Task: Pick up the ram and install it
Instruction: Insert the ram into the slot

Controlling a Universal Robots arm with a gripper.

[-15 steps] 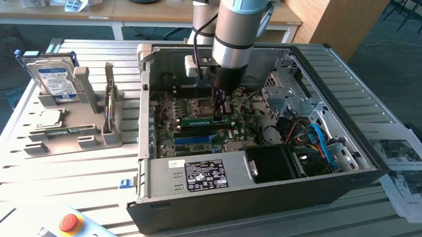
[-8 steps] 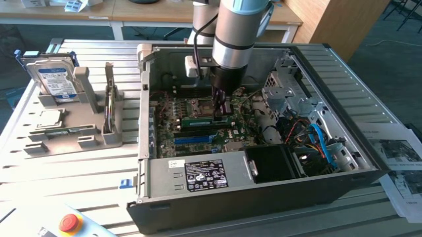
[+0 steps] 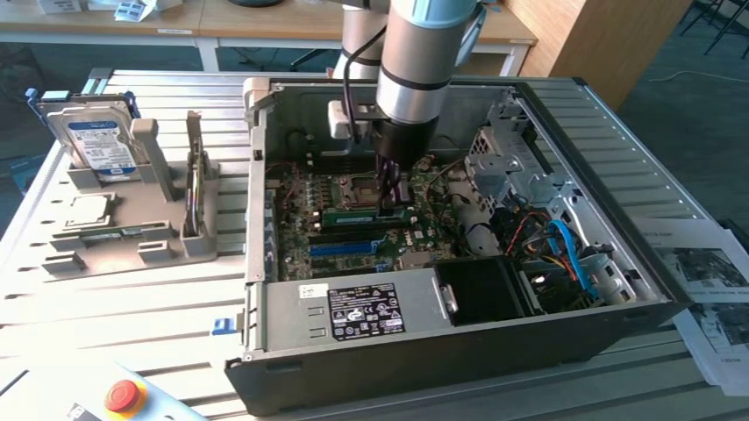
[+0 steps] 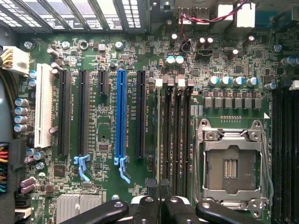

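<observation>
Evidently the pick-up part of the job is done. The long, thin green circuit-board ram stick (image 3: 357,214) is seen inside the open black metal computer case (image 3: 468,355). It is well apart from the grey plastic holder block (image 3: 129,250) on the exterior view's left of the slatted grey desk (image 3: 140,303).

The ram stick is stood on edge on the green motherboard (image 3: 351,250), just on the near side of the square silver processor socket (image 3: 357,186). It is in line with the row of 4 black memory slots (image 4: 175,135).

The dark 2-fingered pincer (image 3: 394,200) stands vertically over it. Its fingers (image 4: 145,206) are shown pressed together, and they are judged to be pinching the upper edge of the ram stick, towards its right end in the exterior view. In the wrist view the fingers are lined up with the memory slot nearest the blue expansion slot (image 4: 121,116).

Insertion is judged to be under way or nearly finished. Whether the ram stick is fully seated, and whether the white end latches (image 4: 159,82) are locked, cannot be told. The grip is not yet released.

The blue-labelled silver hard drive (image 3: 100,140) and the square silver processor chip (image 3: 88,210) are seen in the holder block.
</observation>
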